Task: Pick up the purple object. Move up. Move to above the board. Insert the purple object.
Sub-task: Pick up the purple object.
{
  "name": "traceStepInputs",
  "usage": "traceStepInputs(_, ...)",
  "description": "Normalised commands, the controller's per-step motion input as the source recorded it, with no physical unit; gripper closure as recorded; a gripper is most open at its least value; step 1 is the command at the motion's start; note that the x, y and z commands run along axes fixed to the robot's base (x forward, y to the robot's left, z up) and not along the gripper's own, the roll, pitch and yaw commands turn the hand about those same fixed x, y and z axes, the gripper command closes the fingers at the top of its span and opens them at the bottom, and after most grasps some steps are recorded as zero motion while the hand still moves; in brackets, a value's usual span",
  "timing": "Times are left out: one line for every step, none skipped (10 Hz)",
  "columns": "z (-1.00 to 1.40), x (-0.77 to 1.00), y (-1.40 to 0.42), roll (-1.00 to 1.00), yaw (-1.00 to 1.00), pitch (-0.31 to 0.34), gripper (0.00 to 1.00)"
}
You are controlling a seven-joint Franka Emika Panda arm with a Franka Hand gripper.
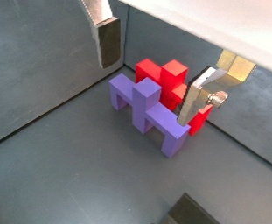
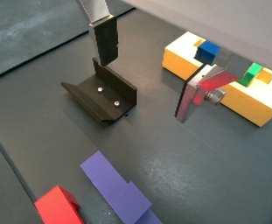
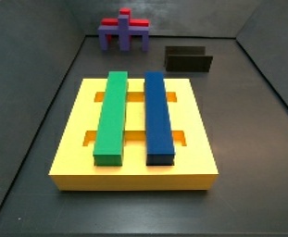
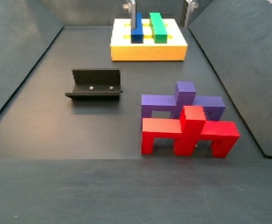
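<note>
The purple object (image 1: 144, 105) stands on the dark floor, just clear of the red piece (image 1: 162, 74) beside it. It also shows in both side views (image 3: 125, 35) (image 4: 179, 101) and in a wrist view (image 2: 115, 188). The yellow board (image 3: 78, 139) lies flat and bears a green bar (image 3: 111, 116) and a blue bar (image 3: 158, 116); it also shows in a side view (image 4: 149, 52) and a wrist view (image 2: 249, 105). My gripper (image 1: 149, 87) is open and empty, well above the floor, over the pieces, with nothing between the fingers (image 2: 105, 44).
The fixture (image 4: 94, 85) stands on the floor between the board and the pieces, and shows under my gripper in a wrist view (image 2: 101, 94). The red piece (image 4: 187, 133) sits near the purple one. Sloping grey walls (image 3: 35, 83) ring the floor.
</note>
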Motion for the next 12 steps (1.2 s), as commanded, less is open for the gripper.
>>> traceStepInputs(-0.08, -0.04, 0.27, -0.03, 0.0, 0.0, 0.0)
traceStepInputs(-0.28, -0.3, 0.62, -0.11, 0.0, -0.066, 0.0)
traceStepInputs(-0.42, -0.5, 0.66, -0.06, 0.0, -0.103, 0.0)
traceStepInputs(-0.48, -0.64, 0.56, -0.01, -0.03, -0.12, 0.0)
traceStepInputs(-0.5, -0.59, 0.43, 0.0, -0.01, -0.107, 0.0)
traceStepInputs(-0.5, -0.32, 0.3, 0.02, 0.0, -0.03, 0.0)
traceStepInputs(-0.5, -0.24, 0.28, 0.01, 0.0, -0.019, 0.0)
traceStepInputs(-0.41, -0.15, 0.19, -0.01, 0.0, -0.023, 0.0)
traceStepInputs(-0.29, 0.0, 0.03, -0.02, -0.01, 0.0, 0.0)
traceStepInputs(-0.31, 0.0, 0.13, -0.03, -0.07, 0.0, 0.0)
traceStepInputs(-0.28, 0.0, 0.08, 0.0, -0.1, 0.0, 0.0)
traceStepInputs(-0.26, 0.0, 0.13, 0.0, -0.16, 0.0, 0.0)
